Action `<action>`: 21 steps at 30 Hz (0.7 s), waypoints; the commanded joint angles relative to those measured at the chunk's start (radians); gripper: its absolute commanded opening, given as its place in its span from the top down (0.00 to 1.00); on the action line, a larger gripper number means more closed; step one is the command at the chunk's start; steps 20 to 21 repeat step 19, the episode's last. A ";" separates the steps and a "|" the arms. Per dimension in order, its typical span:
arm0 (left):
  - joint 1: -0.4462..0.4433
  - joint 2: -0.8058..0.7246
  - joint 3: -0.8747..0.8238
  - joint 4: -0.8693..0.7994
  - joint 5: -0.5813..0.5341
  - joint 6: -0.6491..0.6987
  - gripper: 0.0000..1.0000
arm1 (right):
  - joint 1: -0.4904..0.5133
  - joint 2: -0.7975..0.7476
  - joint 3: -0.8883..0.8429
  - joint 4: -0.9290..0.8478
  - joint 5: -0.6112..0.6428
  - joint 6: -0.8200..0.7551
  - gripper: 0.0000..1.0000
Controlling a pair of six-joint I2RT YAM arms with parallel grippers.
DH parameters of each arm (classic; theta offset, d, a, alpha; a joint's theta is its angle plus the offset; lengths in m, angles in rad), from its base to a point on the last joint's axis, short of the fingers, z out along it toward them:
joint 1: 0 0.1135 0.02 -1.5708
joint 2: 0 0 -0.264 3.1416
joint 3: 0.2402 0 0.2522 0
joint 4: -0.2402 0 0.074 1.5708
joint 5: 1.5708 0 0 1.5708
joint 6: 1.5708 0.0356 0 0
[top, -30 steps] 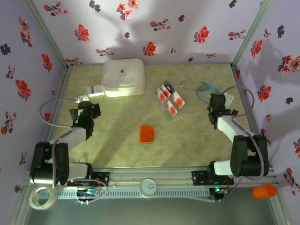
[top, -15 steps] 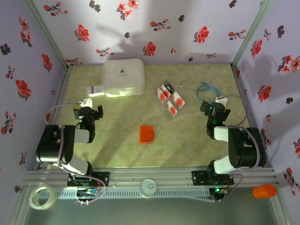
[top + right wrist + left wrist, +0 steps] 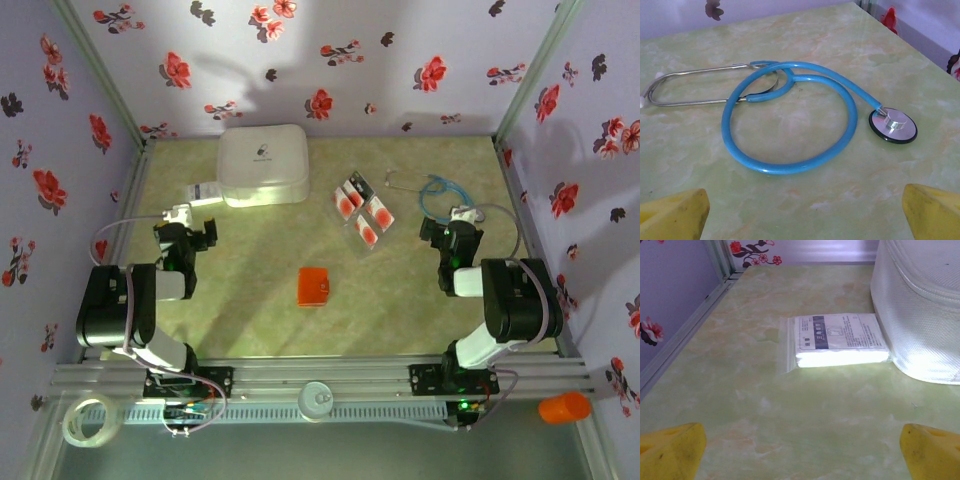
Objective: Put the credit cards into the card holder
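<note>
Left pincer [image 3: 187, 233] spread wide, empty, low over the left side of the worktop [image 3: 250, 300]. Its wrist view faces a flat white labelled packet [image 3: 839, 340] lying against a big white case [image 3: 920, 310]. Right pincer [image 3: 452, 233] likewise fully apart, empty, facing a blue stethoscope [image 3: 790, 117]. Credit cards [image 3: 362, 210] lie clustered right of the case. Orange-red card holder [image 3: 313, 286] lies apart from them, nearer the arm bases, between the two pincers, untouched.

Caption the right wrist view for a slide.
Open yellow-fingered right hand facing a blue-tubed stethoscope coiled on the green marbled table.
</note>
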 commanded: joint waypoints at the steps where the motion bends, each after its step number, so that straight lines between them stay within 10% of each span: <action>1: -0.015 -0.001 0.000 0.016 -0.021 0.003 0.00 | 0.002 -0.011 0.003 0.028 -0.002 -0.018 0.01; 21: -0.015 0.001 0.001 0.020 -0.020 0.002 0.00 | -0.005 -0.009 0.010 0.016 -0.069 -0.030 0.01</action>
